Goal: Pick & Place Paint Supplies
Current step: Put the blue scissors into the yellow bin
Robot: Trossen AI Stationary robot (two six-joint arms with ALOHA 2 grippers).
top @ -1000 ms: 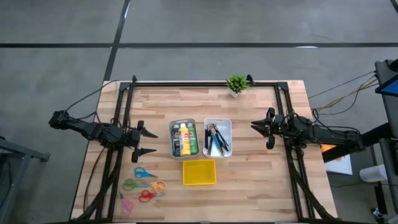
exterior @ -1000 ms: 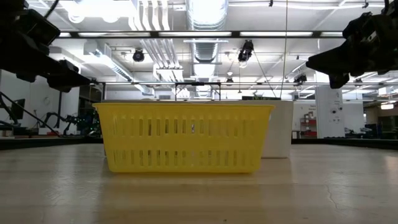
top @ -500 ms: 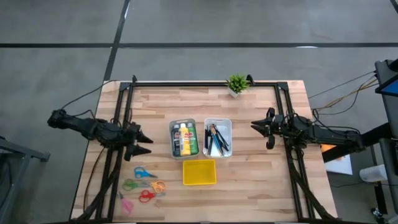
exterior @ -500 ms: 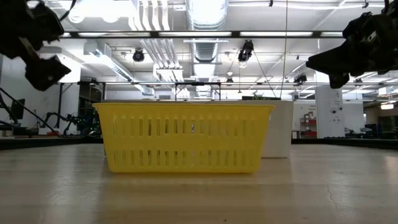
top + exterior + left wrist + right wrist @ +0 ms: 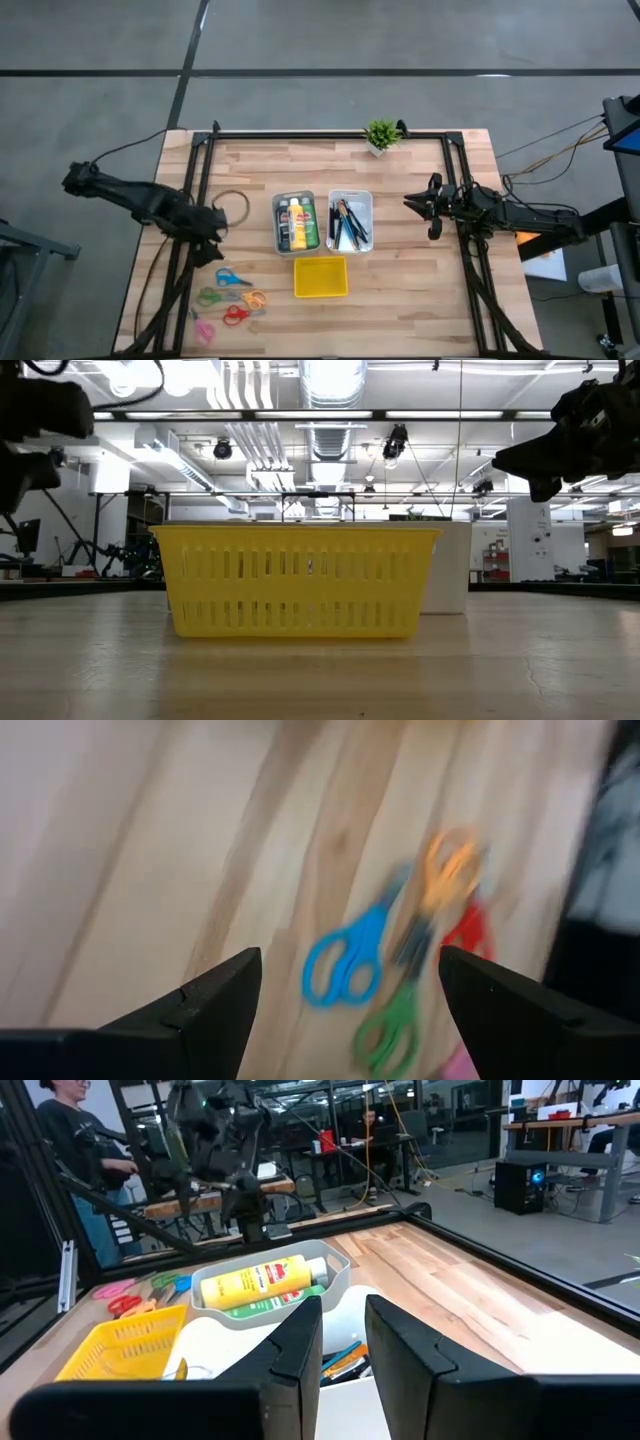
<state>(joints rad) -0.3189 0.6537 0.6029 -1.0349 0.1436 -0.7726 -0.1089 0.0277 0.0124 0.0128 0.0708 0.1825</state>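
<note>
Key relation: the bottles lie side by side in the grey tray, long axes running toward the table's far edge; the brushes and pencils lie roughly the same way in the white tray beside it. Both trays sit mid-table between the arms, with the yellow basket just in front of them.
Nearer arm: the right gripper is level with the white tray and faces it; the left gripper is near the grey tray but tipped down over the scissors.
Jaws: left fingers stand spread wide, holding nothing; right fingers are slightly parted, also holding nothing.
Materials: smooth plastic bottles, round and likely slippery; thin stick-like brushes and pencils, heaped; rigid slotted basket; pale wood-plank table.
Aside: a small potted plant stands at the far edge.
</note>
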